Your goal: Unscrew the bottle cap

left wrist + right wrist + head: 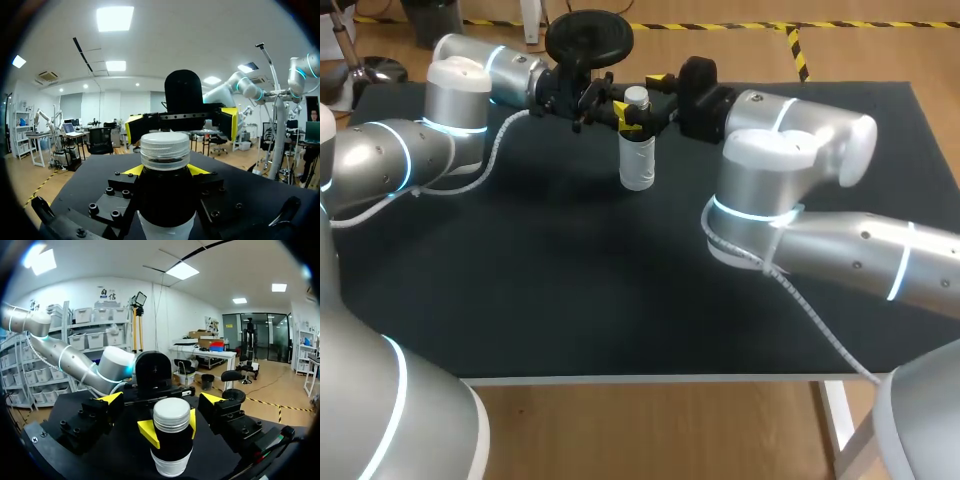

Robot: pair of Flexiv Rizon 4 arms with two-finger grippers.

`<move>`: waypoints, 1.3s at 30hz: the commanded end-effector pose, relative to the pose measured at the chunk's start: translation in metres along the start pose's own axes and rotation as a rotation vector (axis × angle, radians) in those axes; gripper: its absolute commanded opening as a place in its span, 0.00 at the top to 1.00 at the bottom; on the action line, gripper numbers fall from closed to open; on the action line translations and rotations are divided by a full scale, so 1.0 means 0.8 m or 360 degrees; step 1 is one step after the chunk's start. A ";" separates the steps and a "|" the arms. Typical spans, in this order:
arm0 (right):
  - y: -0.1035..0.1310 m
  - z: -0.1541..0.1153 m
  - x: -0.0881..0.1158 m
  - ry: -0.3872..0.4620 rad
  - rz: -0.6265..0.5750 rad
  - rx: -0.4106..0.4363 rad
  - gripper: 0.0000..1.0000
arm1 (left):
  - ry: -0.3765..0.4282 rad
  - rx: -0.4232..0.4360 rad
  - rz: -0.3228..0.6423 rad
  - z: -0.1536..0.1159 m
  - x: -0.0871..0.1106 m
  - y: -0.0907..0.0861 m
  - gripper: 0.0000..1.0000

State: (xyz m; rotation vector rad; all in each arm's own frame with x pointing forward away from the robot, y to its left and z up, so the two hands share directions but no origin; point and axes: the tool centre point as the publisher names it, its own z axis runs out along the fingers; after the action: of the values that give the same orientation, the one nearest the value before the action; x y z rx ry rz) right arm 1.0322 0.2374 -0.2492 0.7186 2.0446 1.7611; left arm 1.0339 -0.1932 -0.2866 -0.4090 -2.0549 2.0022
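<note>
A small bottle [637,160] with a white screw cap [636,97] stands upright on the black table [570,280], at the back middle. My left gripper [631,118] comes in from the left and is shut on the bottle just under the cap. In the left wrist view the dark bottle [167,197] and its cap [165,150] fill the space between my left gripper's [165,172] yellow tips. My right gripper [658,100] faces it from the right, open. Its fingertips [111,398] stand wide on either side of the cap [171,415], apart from it.
A black round stool seat [588,35] sits just behind the table's back edge. Both arms lie low over the table, the right forearm [860,250] crossing its right half. The front half of the table is bare dark mat.
</note>
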 end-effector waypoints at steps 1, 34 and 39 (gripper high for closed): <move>0.001 0.004 -0.003 0.0007 0.0015 0.0004 0.00 | 0.0018 0.0005 0.0000 -0.002 -0.006 0.002 1.00; -0.008 0.008 -0.015 0.0093 0.0037 0.0011 1.00 | 0.0018 0.0005 0.0000 -0.002 -0.006 0.002 1.00; -0.010 0.007 -0.019 0.0258 0.0047 0.0037 1.00 | 0.0018 0.0005 0.0000 -0.002 -0.006 0.002 1.00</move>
State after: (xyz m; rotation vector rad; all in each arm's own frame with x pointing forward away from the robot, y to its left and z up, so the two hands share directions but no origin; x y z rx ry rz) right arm 1.0410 0.2403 -0.2543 0.7001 2.0753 1.8383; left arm 1.0328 -0.1906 -0.2883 -0.4083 -2.0547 2.0018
